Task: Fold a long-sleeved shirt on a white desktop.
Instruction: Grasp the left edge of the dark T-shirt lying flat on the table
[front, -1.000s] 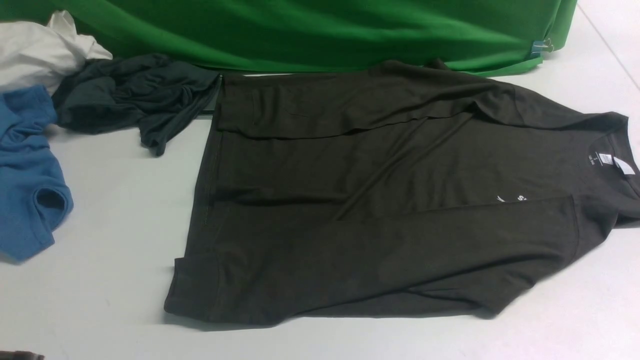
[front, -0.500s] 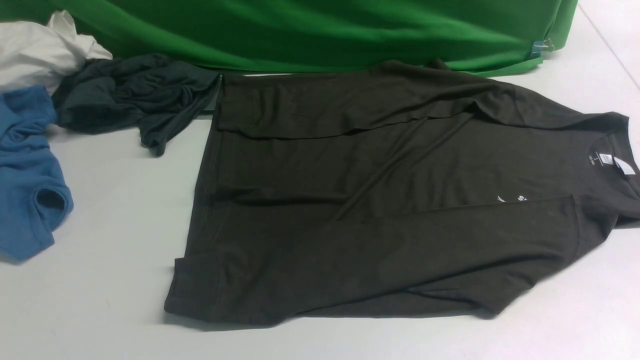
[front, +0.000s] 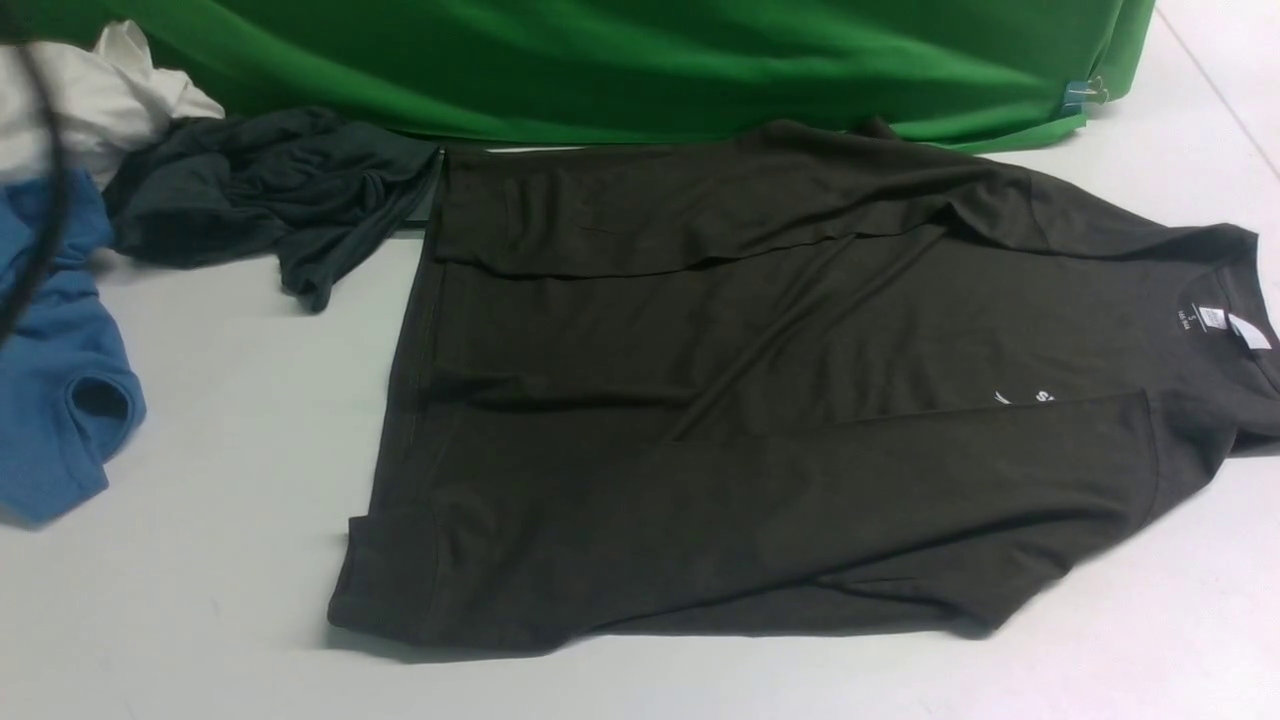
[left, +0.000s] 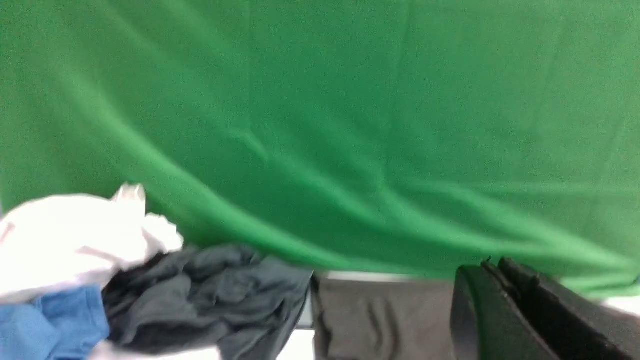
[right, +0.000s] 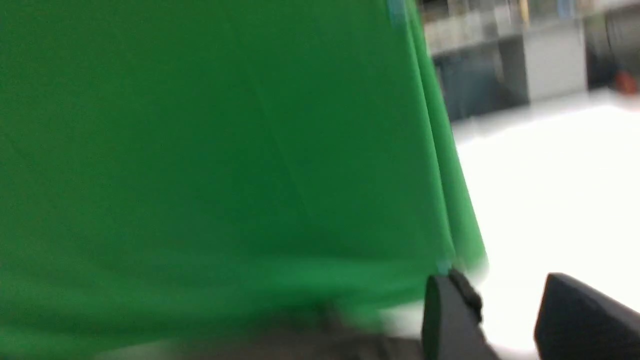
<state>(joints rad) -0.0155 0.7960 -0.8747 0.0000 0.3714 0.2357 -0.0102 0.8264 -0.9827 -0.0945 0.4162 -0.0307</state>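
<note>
The long-sleeved shirt (front: 760, 400) lies flat on the white desktop (front: 230, 420), very dark olive-black, with its collar and white neck label at the right. Both sleeves are folded in over the body. No gripper shows in the front view. In the left wrist view my left gripper (left: 492, 265) is shut and empty, held in the air with an edge of the shirt (left: 380, 320) beyond it. In the right wrist view my right gripper (right: 505, 292) is open with nothing between its fingers, above the desktop (right: 550, 175).
A green cloth backdrop (front: 620, 60) hangs along the back. At the left lie a crumpled dark teal-grey garment (front: 260, 190), a blue shirt (front: 50, 380) and a white cloth (front: 90, 100). A thin dark blurred strand (front: 55, 170) crosses the far left.
A thin dark blurred strand has come into the front view at the far left, and the dark bit in the bottom left corner is gone. The shirt has not moved.
</note>
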